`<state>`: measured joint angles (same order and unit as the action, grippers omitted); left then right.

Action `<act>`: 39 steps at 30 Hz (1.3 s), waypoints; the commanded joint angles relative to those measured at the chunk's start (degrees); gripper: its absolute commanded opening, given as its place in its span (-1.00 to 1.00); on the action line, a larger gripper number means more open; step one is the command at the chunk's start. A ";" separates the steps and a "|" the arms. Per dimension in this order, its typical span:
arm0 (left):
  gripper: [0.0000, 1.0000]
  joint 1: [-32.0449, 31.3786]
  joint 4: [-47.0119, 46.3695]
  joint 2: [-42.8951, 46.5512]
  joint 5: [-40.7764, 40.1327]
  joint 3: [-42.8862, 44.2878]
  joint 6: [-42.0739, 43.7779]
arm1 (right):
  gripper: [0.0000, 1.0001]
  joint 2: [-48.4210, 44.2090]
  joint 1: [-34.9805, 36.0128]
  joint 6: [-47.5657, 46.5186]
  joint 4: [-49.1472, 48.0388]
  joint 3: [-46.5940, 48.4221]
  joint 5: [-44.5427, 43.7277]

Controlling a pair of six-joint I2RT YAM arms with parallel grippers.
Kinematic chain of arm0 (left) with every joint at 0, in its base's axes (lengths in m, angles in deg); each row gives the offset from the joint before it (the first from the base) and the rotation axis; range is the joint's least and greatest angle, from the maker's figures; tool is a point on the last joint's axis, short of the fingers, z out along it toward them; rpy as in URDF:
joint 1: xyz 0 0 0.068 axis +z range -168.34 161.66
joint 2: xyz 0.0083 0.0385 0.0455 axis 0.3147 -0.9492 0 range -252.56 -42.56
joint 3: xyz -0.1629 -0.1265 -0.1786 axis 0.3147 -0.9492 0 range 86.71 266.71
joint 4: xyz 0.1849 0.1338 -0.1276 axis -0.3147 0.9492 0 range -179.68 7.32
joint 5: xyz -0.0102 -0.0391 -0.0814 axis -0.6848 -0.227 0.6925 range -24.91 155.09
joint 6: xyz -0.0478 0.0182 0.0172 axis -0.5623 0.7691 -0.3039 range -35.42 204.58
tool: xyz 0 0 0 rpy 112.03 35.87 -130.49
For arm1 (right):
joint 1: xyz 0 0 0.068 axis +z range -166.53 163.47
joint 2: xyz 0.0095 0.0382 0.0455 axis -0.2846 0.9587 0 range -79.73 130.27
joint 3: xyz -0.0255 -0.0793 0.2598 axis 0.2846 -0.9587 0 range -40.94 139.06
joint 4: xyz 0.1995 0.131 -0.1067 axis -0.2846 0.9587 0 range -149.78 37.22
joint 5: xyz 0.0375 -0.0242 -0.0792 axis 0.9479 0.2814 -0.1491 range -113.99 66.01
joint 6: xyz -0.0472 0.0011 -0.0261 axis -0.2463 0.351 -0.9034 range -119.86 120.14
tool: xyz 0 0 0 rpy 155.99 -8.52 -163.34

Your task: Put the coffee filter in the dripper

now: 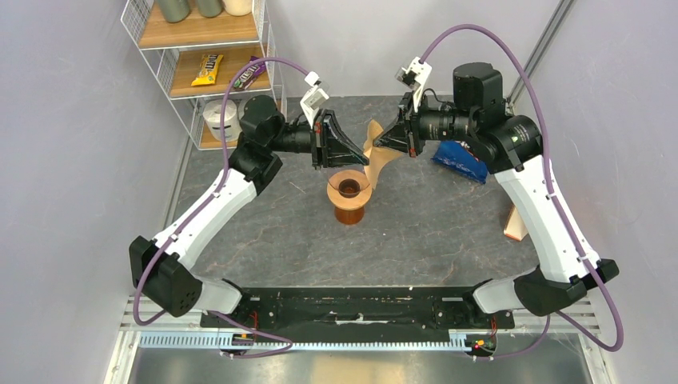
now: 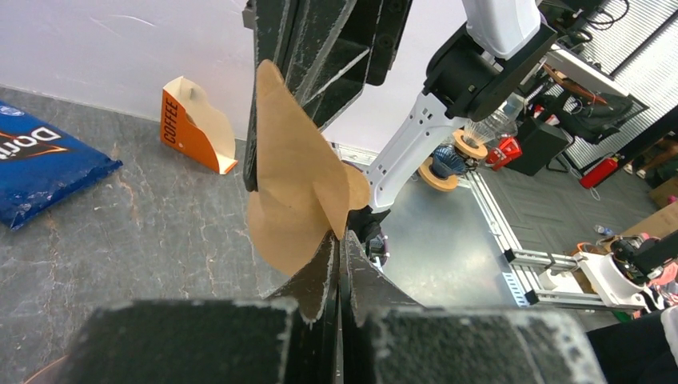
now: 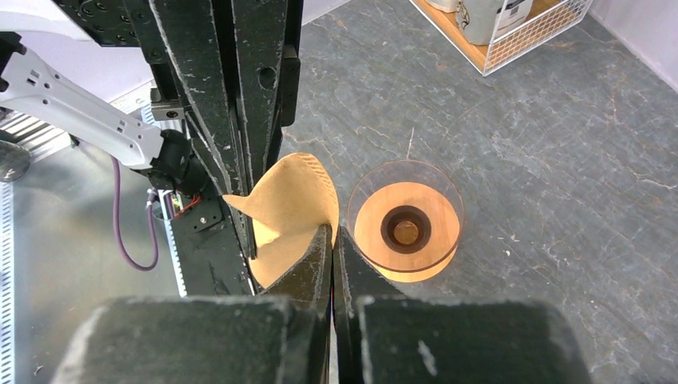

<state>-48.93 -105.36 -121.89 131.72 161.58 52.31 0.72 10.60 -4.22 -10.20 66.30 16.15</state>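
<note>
The light-brown coffee filter (image 1: 377, 162) hangs in the air between both grippers, just above and right of the dripper (image 1: 349, 194). My left gripper (image 1: 366, 159) is shut on one edge of the filter (image 2: 300, 188). My right gripper (image 1: 377, 144) is shut on the opposite edge of the filter (image 3: 289, 210). The filter is partly spread open between them. The orange-brown dripper (image 3: 406, 228) stands upright on the table, its wide clear rim and dark centre hole showing, with nothing in it.
A blue crisp bag (image 1: 461, 161) lies right of the grippers. An orange coffee filter box (image 2: 190, 122) stands at the right table edge (image 1: 516, 224). A wire shelf (image 1: 209, 64) with a white printed container (image 1: 219, 118) stands at the back left.
</note>
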 commanded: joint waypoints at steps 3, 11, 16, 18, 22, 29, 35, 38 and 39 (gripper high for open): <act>-0.95 -1.05 5.50 2.17 1.81 1.79 4.36 | -1.00 -0.11 -0.64 3.35 -5.98 1.20 0.58; -0.90 1.37 7.61 2.58 1.79 2.38 4.99 | -1.00 -1.71 -1.65 -1.23 -2.82 0.25 2.04; 0.00 4.69 11.04 6.48 3.11 2.80 6.88 | -1.00 -3.62 -1.68 -10.68 3.07 -1.00 3.74; 0.01 6.68 15.21 7.67 3.05 3.53 9.45 | -1.00 -3.66 -1.65 -12.34 5.66 -0.48 4.34; 0.02 7.45 21.73 8.78 2.40 6.04 15.02 | -1.00 -3.40 -1.63 -13.88 8.25 -0.52 6.84; 0.00 6.05 21.83 7.32 3.49 7.26 15.96 | -1.00 -3.42 -0.10 -15.40 8.82 -1.24 9.37; -0.20 3.83 24.22 6.69 4.20 7.66 19.65 | -1.00 -3.25 2.31 -16.27 9.61 -0.81 9.26; -0.28 3.44 24.73 6.56 4.34 7.85 20.55 | -1.00 -3.30 3.57 -16.15 9.89 -0.90 8.30; -0.31 3.30 24.77 6.50 4.42 7.84 20.67 | -1.00 -3.32 3.84 -15.99 10.05 -0.89 8.20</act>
<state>-45.13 -81.80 -115.16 134.67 166.83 68.94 -1.71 13.31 -19.52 -0.93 65.15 24.00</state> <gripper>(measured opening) 0.370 0.008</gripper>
